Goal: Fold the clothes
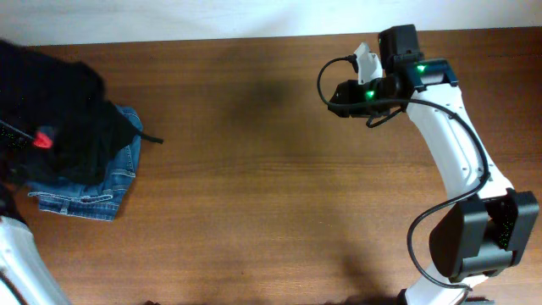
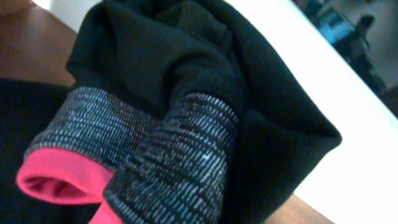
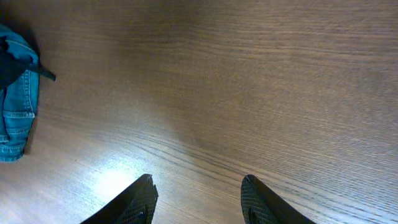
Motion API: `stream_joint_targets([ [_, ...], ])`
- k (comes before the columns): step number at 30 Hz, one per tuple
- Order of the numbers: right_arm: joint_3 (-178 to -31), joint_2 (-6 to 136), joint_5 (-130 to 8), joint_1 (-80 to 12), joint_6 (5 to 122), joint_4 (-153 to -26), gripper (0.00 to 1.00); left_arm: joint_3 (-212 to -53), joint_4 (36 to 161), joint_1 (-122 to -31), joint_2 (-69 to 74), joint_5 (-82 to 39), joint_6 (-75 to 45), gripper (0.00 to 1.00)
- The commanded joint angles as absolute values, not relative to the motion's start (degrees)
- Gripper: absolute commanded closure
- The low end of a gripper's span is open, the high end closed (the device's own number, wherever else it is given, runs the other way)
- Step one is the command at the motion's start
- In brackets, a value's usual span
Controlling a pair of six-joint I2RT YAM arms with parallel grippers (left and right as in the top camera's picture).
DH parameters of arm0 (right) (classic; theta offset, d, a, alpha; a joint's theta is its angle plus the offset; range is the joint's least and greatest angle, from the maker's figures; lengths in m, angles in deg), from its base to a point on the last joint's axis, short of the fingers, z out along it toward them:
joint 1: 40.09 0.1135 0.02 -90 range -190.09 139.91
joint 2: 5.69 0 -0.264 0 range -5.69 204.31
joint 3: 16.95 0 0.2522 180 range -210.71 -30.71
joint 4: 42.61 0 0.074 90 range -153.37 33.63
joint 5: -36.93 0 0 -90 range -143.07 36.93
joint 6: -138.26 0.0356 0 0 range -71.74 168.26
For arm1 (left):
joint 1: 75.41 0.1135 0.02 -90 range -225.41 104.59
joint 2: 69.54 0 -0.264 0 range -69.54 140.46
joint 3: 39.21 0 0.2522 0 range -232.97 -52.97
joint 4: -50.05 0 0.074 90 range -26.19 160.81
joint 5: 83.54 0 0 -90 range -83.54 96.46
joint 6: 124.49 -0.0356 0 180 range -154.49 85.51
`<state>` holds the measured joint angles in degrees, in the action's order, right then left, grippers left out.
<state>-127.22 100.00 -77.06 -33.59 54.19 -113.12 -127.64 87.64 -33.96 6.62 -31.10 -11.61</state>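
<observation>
The clothes [image 2: 186,87], a soft black garment, filled the left wrist view, bunched into thick folds close to the lens. Its two cuffs sat low in that view: grey-speckled knit outside, bright red inside, rolled so that the red lining showed along the lower left edge. Behind the cloth a patch of brown bench [image 2: 25,43] showed at the upper left and a pale surface [image 2: 354,186] at the right. The left fingers could not be seen in any view, so I cannot tell how far apart they stood, but they were most likely clamped on the fabric.

From overhead, black cloth [image 1: 76,110] lay heaped at the left edge of the bench, toward the far side, with a small red patch [image 1: 42,138] showing amid it. Part of the heap lay over folded blue jeans [image 1: 89,191], which stuck out on the near side. A thin black cord [image 1: 151,138] trailed from the heap to the right, onto bare wood. Whether all the black cloth there belonged to one garment could not be told. The white link of the left arm [image 1: 19,263] showed in the near-left corner.

The right arm [image 1: 449,144] reached from the near-right corner toward the far side, well apart from the heap. The right fingers [image 3: 140,202] stood partly open, a clear gap between them, with nothing held. Only bare wood lay beyond them in the right wrist view, with the jeans at that view's left edge.
</observation>
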Motion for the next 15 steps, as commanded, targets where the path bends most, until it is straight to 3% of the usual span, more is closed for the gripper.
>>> stream_joint_targets([
  [1, -127.5, 100.2, -76.6, -32.3, 53.0, -113.6, 0.51, -127.9, 81.5, -32.1, 13.0, -35.9, -9.0, 1.0],
  [7, -127.5, 100.2, -76.3, -32.1, 51.6, -115.9, 0.51, -127.9, 77.6, -30.2, 21.8, -36.0, -3.8, 1.0],
  [11, -127.5, 100.2, -76.3, -32.1, 51.7, -116.6, 0.51, -127.9, 85.5, -30.2, 26.4, -35.0, -2.8, 1.0],
  [15, -127.5, 100.2, -76.3, -32.1, 51.7, -116.8, 0.51, -127.9, 96.5, -30.2, 27.2, -25.5, -1.9, 1.0],
])
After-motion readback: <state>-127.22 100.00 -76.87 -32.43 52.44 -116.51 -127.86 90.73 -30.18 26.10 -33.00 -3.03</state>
